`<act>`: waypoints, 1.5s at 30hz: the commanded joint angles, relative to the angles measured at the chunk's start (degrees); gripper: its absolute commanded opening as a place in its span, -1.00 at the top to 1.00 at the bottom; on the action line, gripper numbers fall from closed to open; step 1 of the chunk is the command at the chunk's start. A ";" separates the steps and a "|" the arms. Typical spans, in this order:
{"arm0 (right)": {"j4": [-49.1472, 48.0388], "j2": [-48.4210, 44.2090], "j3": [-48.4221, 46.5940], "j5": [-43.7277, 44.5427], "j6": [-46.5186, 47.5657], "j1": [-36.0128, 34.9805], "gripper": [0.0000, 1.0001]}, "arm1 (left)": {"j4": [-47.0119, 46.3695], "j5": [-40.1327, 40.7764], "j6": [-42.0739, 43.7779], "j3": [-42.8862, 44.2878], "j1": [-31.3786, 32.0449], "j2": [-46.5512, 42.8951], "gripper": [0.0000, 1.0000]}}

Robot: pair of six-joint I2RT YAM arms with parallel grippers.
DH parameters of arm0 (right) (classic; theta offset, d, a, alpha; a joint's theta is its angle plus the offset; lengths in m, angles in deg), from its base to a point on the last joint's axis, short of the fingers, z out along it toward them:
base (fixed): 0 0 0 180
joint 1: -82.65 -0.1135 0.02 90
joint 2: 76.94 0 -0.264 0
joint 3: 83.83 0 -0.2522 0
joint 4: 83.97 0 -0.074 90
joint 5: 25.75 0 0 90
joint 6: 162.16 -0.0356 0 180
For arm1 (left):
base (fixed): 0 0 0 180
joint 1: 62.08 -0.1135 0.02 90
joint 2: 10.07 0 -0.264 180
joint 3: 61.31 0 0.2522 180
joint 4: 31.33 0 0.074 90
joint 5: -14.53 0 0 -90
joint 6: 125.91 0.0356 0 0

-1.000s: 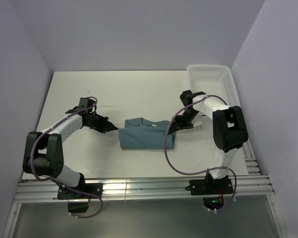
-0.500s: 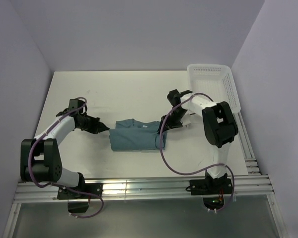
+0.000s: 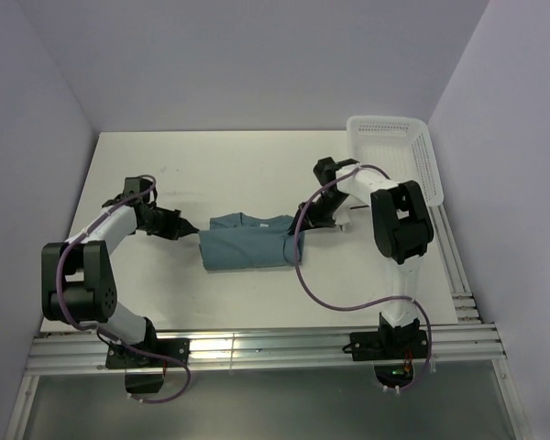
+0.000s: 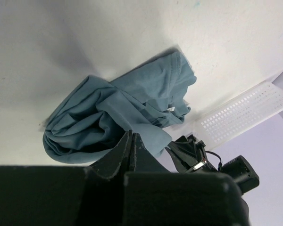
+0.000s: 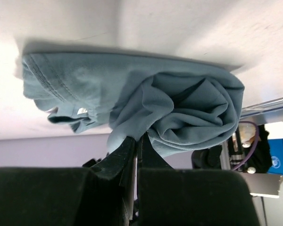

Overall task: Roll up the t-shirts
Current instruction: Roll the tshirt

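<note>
The teal-blue t-shirt (image 3: 247, 247) lies mid-table as a loose, partly rolled bundle, its collar end toward the far side. My left gripper (image 3: 196, 234) is at its left end, jaws pressed together on a fold of cloth (image 4: 131, 135). My right gripper (image 3: 300, 227) is at the right end, likewise shut, with cloth coming out from between its tips (image 5: 137, 136). In the right wrist view the t-shirt (image 5: 179, 108) shows as a spiral of rolled layers. The left wrist view shows the t-shirt (image 4: 113, 117) bunched, with the flat collar part beyond it.
A white mesh basket (image 3: 394, 147) stands at the far right corner, also visible in the left wrist view (image 4: 245, 110). Metal rails (image 3: 257, 348) run along the near edge by the arm bases. Walls enclose the table on three sides.
Both grippers have shifted left with the t-shirt between them. The bundle has moved left on the table.
</note>
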 commanded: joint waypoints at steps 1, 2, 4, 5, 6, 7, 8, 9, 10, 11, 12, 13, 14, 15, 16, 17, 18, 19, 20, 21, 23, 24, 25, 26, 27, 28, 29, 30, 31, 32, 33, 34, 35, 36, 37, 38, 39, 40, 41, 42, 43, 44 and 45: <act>1.00 1.81 -2.77 0.74 -1.63 1.78 1.00 | -3.57 0.23 -1.19 1.52 -0.55 2.05 0.99; 0.73 2.08 -3.39 0.48 -2.16 1.96 1.00 | -4.88 -0.03 -1.28 1.52 -0.55 3.62 0.99; 0.21 3.74 -4.18 -0.40 -2.51 2.39 1.00 | -4.98 0.14 -0.84 2.48 -0.55 5.48 0.99; 0.20 4.53 -5.31 -0.75 -2.52 2.40 1.00 | -5.16 0.49 -0.66 2.92 -0.55 7.23 0.99; 0.29 5.24 -6.02 -0.92 -2.52 2.48 1.00 | -5.42 0.66 -0.49 3.36 -0.55 8.03 0.99; 0.29 6.64 -6.81 -0.93 -2.60 2.48 1.00 | -5.68 1.01 -0.40 4.15 -0.55 8.82 0.99; 0.38 7.35 -7.52 -0.84 -2.52 2.48 1.00 | -5.95 1.19 -0.49 4.50 -0.55 10.04 0.99; 0.55 7.96 -9.00 -0.66 -2.52 2.57 1.00 | -6.04 1.28 -0.57 4.86 -0.55 10.58 0.99; 0.21 8.75 -9.54 -0.14 -2.25 2.57 1.00 | -6.47 1.46 -0.75 5.56 -0.55 11.11 0.99; -0.41 8.93 -10.15 0.21 -1.90 2.57 1.00 | -6.56 1.37 -0.92 5.91 -0.55 11.81 0.99; -0.59 8.94 -10.68 0.56 -1.81 2.66 0.99 | -6.65 1.11 -0.93 6.17 -0.55 11.99 0.99; -0.07 8.85 -11.21 1.44 -1.55 2.66 0.76 | -6.74 1.11 -0.84 6.70 -0.55 12.08 0.99; 0.29 8.93 -11.82 1.71 -0.24 2.57 0.65 | -6.74 1.19 -0.66 7.05 -0.55 11.99 0.99; 0.47 9.02 -13.57 2.23 0.64 2.66 0.56 | -6.57 1.45 -0.23 7.40 -0.55 11.90 0.99; 1.77 9.11 -14.46 2.93 1.43 2.66 0.43 | -6.22 1.72 0.04 7.84 -0.46 11.64 0.99; 2.39 8.94 -15.42 3.99 2.48 2.75 0.35 | -6.21 1.72 0.22 7.93 -0.46 11.20 0.97; 1.71 8.07 -15.17 4.08 2.84 2.75 0.29 | -6.13 1.46 0.56 8.02 -0.46 10.94 0.89; 1.09 7.53 -14.82 4.17 3.02 2.66 0.26 | -6.13 1.28 0.74 7.85 -0.46 10.76 0.84; 0.65 6.83 -13.77 4.35 3.28 2.75 0.23 | -6.21 1.19 0.83 7.85 -0.55 10.24 0.80; -0.49 5.43 -13.15 4.43 3.55 2.66 0.20 | -6.21 1.11 1.09 7.59 -0.46 9.97 0.65; -1.11 4.37 -12.10 4.87 4.42 2.75 0.10 | -6.65 0.93 1.18 7.06 -0.46 8.83 0.46; -1.90 3.84 -11.75 4.79 4.86 2.84 0.08 | -6.74 0.93 1.18 6.62 -0.46 8.30 0.29; -1.82 3.32 -11.66 4.87 5.30 2.84 0.05 | -6.92 1.10 1.18 6.44 -0.46 7.34 0.21; -1.73 3.05 -11.65 4.79 6.35 2.92 0.04 | -7.09 1.02 1.10 6.27 -0.46 7.07 0.16; -1.21 2.87 -11.74 5.13 7.06 3.18 0.04 | -6.92 0.76 1.27 6.27 -0.55 6.81 0.12; -1.29 2.52 -11.83 5.05 7.76 3.36 0.04 | -6.74 0.75 1.36 6.44 -0.46 6.54 0.12; -1.29 2.08 -11.39 5.05 8.64 3.54 0.03 | -6.39 0.67 1.62 6.61 -0.46 6.45 0.10; -0.86 1.56 -11.04 5.14 8.73 3.71 0.03 | -6.13 0.49 1.97 6.88 -0.46 6.28 0.07; -2.24 -0.27 -9.73 4.53 8.47 4.06 0.03 | -5.86 0.49 2.15 7.05 -0.55 5.93 0.05; -1.65 -1.16 -9.46 4.61 8.30 4.15 0.03 | -5.51 0.49 2.59 7.23 -0.55 5.75 0.03; -0.68 -2.83 -9.37 4.87 8.38 4.50 0.03 | -4.99 0.49 2.76 7.41 -0.55 5.58 -0.02; 0.20 -3.54 -9.46 5.22 8.82 4.59 0.03 | -4.72 0.40 2.94 7.49 -0.55 4.96 -0.03; 0.73 -4.24 -9.54 5.57 9.26 4.77 0.03 | -4.63 0.32 3.20 7.50 -0.55 4.70 -0.04; 0.99 -5.73 -9.63 5.84 9.70 4.86 0.03 | -4.37 0.31 3.38 7.50 -0.55 4.35 -0.06; 1.78 -6.44 -9.63 6.19 10.48 4.94 0.02 | -3.76 0.31 3.64 7.58 -0.55 3.73 -0.07; 1.61 -7.14 -9.55 6.02 11.10 5.03 0.00 | -3.40 0.31 4.25 7.67 -0.55 3.38 -0.10; 1.70 -8.54 -9.28 5.93 11.54 5.03 -0.10 | -3.23 0.14 4.69 7.85 -0.55 3.03 -0.11; 1.35 -9.25 -8.06 5.32 11.98 5.03 -0.48 | -1.92 0.40 5.13 8.20 -0.55 2.59 -0.11; 0.22 -10.13 -6.83 4.36 12.07 5.03 -0.49 | -1.39 0.66 6.27 8.72 -0.55 2.24 -0.11; -1.88 -11.79 -5.43 3.39 12.07 5.03 -0.50 | -0.94 1.10 6.72 8.99 -0.46 1.97 -0.12; -2.78 -12.42 -2.89 2.68 11.73 5.03 -0.50 | -0.33 1.28 7.16 9.16 -0.55 1.62 -0.12; -3.13 -12.94 -1.82 1.55 11.55 5.03 -0.50 | 0.72 1.37 7.86 9.43 -0.55 1.44 -0.12; -6.18 -13.91 -0.59 0.49 11.55 4.95 -0.51 | 0.90 1.46 7.95 9.34 -0.55 1.27 -0.12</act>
